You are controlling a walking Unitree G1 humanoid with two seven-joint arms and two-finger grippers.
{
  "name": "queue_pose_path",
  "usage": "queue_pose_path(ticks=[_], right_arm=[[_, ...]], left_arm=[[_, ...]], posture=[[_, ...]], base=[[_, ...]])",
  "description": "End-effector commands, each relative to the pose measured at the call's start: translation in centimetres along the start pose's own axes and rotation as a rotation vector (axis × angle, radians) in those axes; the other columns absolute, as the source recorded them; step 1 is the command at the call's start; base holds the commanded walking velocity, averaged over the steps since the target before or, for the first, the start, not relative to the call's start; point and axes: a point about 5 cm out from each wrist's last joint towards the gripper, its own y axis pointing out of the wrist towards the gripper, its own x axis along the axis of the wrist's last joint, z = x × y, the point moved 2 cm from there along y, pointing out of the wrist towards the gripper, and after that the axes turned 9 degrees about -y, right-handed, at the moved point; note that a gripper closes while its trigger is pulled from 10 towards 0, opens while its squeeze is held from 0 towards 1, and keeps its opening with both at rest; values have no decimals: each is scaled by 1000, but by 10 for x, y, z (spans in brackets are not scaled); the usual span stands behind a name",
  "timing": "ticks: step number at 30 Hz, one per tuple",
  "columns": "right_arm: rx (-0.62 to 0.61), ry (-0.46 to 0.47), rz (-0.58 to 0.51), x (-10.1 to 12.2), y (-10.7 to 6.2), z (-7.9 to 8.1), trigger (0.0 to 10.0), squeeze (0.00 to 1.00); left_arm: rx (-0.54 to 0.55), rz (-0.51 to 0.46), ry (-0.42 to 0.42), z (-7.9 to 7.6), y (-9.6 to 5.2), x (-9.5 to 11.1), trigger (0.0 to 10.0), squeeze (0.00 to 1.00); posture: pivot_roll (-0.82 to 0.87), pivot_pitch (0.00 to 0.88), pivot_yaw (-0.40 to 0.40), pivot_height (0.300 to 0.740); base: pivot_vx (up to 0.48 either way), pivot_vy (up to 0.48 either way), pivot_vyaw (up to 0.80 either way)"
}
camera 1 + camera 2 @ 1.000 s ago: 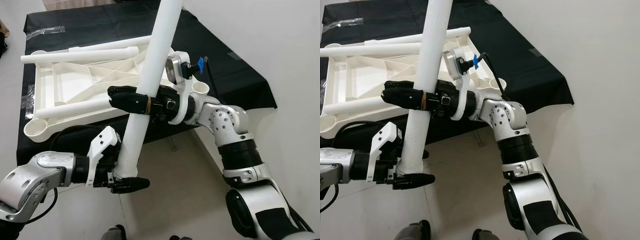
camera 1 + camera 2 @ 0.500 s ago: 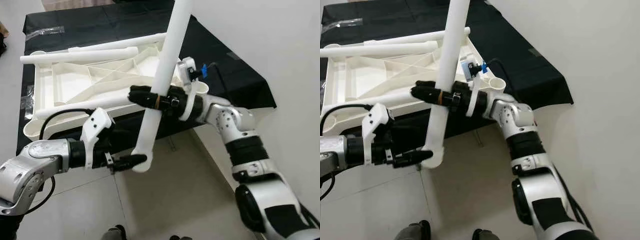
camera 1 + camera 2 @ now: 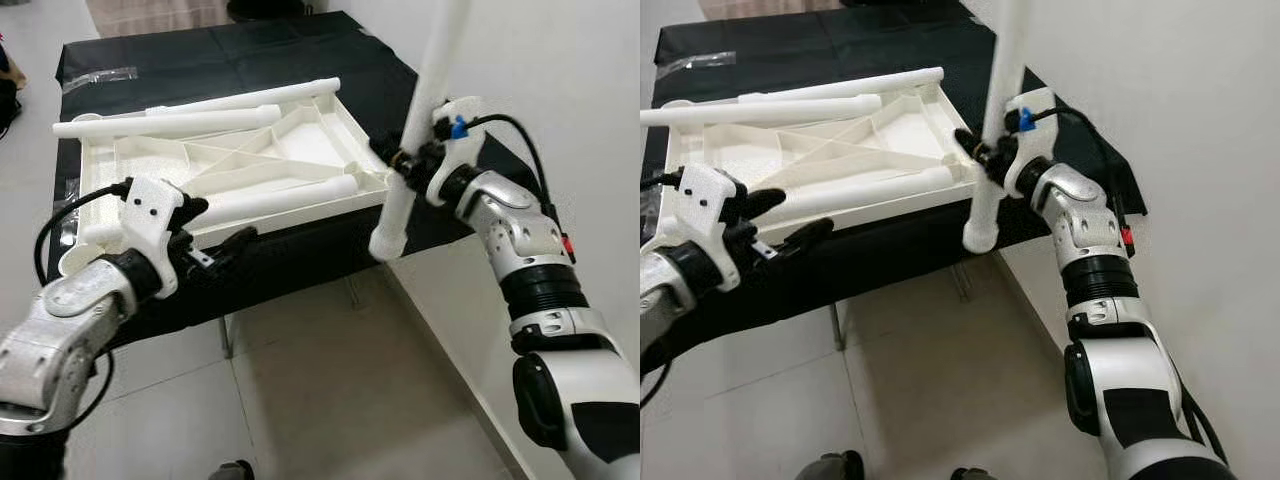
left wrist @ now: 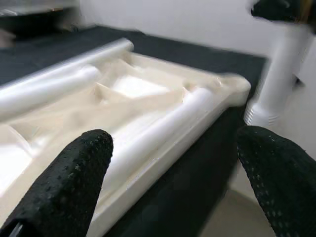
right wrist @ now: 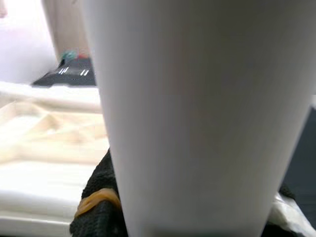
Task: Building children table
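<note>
The white children's tabletop (image 3: 215,160) lies upside down on a black-covered table, with three white legs lying across it. A fourth white leg (image 3: 415,120) stands nearly upright beside the tabletop's near right corner. My right gripper (image 3: 400,160) is shut on this leg nearer its lower end (image 3: 385,243), which hangs free over the floor. In the right wrist view the leg (image 5: 197,113) sits close against a black finger (image 5: 96,217) with a yellow band. My left gripper (image 3: 215,228) is open and holds nothing, just in front of the tabletop's near edge (image 4: 163,163).
The black cloth (image 3: 300,250) drapes over the table's front edge. A white wall (image 3: 560,80) runs close along the right side. Tiled floor (image 3: 330,400) lies in front. A clear plastic wrapper (image 3: 95,72) lies at the table's far left.
My left gripper let go of the leg's lower end, opened and drew back left. My right gripper carried the leg rightward to the tabletop's near right corner, more upright. The view also shifted.
</note>
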Motion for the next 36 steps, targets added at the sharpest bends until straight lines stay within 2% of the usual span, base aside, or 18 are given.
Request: queue_pose_path(ticks=[1,2,3,5,10,15,21,24,27,28,36], right_arm=[[-18,-17,-13,2,-1,0,10000,0],[-117,-27,-62,4,-9,2,10000,0],[-197,-43,-93,6,-15,0,10000,0],[-270,-59,-125,9,-21,1,10000,0],[-296,-75,-145,8,-27,7,10000,0],[-309,-142,-204,22,-37,24,10000,0],[-330,-202,-267,47,-39,24,10000,0],[-358,-213,-286,56,-40,17,10000,0],[-359,-196,-292,59,-39,15,10000,0],[-364,-160,-288,60,-39,13,10000,0],[-331,-114,-233,52,-33,16,10000,0]], left_arm=[[12,-18,21,-1,-1,5,10000,0],[65,-83,-26,-15,3,6,10000,0],[59,-100,-57,-22,4,5,10000,0],[65,-104,-77,-28,3,2,10000,0],[107,-100,-77,-32,1,-4,10000,0],[151,-85,-83,-43,-3,-12,10000,0],[189,-118,-81,-44,-1,-7,10000,0],[188,-125,-62,-45,0,-4,10000,0],[200,-132,-57,-44,1,-4,10000,0],[204,-135,-57,-44,1,-3,10000,0],[224,-131,-45,-41,1,-3,10000,0]], posture=[[61,145,-56,740],[61,149,-57,740],[62,150,-57,740],[60,151,-59,740],[67,155,-61,740],[68,158,-70,740],[62,156,-70,740],[59,156,-71,740],[59,156,-72,740],[59,156,-72,740],[55,161,-77,740]], base=[[0,0,0],[0,0,0],[0,0,0],[0,0,0],[0,0,0],[0,0,640],[0,0,800],[0,0,800],[0,0,790],[0,-274,0],[133,-365,0]])
